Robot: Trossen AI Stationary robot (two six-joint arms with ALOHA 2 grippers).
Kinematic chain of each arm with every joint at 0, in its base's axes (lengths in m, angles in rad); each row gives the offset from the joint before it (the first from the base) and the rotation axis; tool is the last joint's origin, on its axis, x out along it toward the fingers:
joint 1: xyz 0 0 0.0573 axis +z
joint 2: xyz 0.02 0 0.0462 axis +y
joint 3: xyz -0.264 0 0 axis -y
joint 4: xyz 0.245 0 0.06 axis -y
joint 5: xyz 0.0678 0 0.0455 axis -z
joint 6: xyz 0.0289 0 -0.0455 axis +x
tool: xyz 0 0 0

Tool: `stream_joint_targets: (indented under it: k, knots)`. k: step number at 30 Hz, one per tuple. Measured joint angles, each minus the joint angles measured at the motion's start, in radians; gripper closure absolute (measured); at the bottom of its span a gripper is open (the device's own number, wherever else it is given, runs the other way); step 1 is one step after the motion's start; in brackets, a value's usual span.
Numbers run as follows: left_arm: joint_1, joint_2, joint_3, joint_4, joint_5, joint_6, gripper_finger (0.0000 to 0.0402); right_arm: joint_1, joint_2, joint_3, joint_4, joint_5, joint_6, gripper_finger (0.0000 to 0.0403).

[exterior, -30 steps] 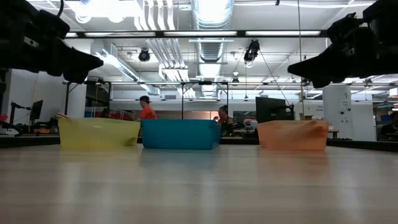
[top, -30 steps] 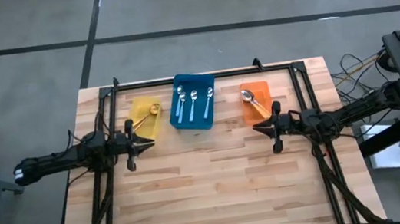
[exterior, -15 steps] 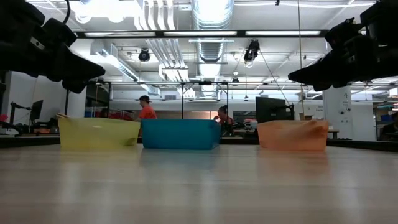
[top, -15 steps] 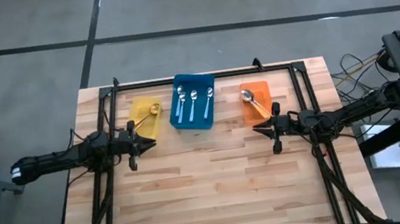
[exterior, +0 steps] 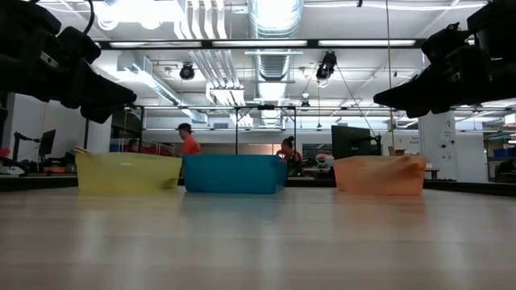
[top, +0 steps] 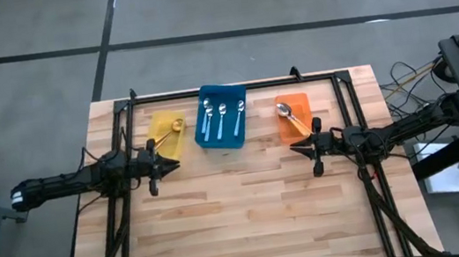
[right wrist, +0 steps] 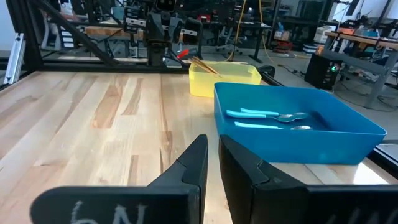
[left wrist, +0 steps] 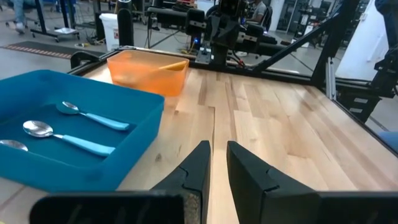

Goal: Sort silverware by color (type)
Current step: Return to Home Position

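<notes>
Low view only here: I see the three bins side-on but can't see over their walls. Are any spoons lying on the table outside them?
Observer: No. From above, every spoon in sight lies inside a bin; none is on the table.
Operator: What's in the blue one?
Observer: The blue bin holds four blue-handled spoons, side by side.
Operator: Is either gripper carrying anything?
Observer: No. The wrist views show the left gripper and the right gripper with fingers close together and nothing between them.
</notes>
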Motion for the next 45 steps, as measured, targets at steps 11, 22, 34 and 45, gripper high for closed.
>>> stream_joint_targets:
  k: [11,22,34,45]
  knots:
    - [0.000,0.001,0.000,0.000,0.000,0.000,0.0366,0.000,0.000,0.000,0.000,0.000,0.000,0.0369]
    - [0.000,0.001,0.000,0.000,0.000,0.000,0.0366,0.000,0.000,0.000,0.000,0.000,0.000,0.0369]
    - [0.000,0.001,0.000,0.000,0.000,0.000,0.0366,0.028,-0.007,0.005,-0.003,0.026,-0.769,0.0369]
    - [0.000,0.001,0.000,0.000,0.000,0.000,0.0366,0.104,-0.355,0.008,-0.171,0.034,-1.060,0.0369]
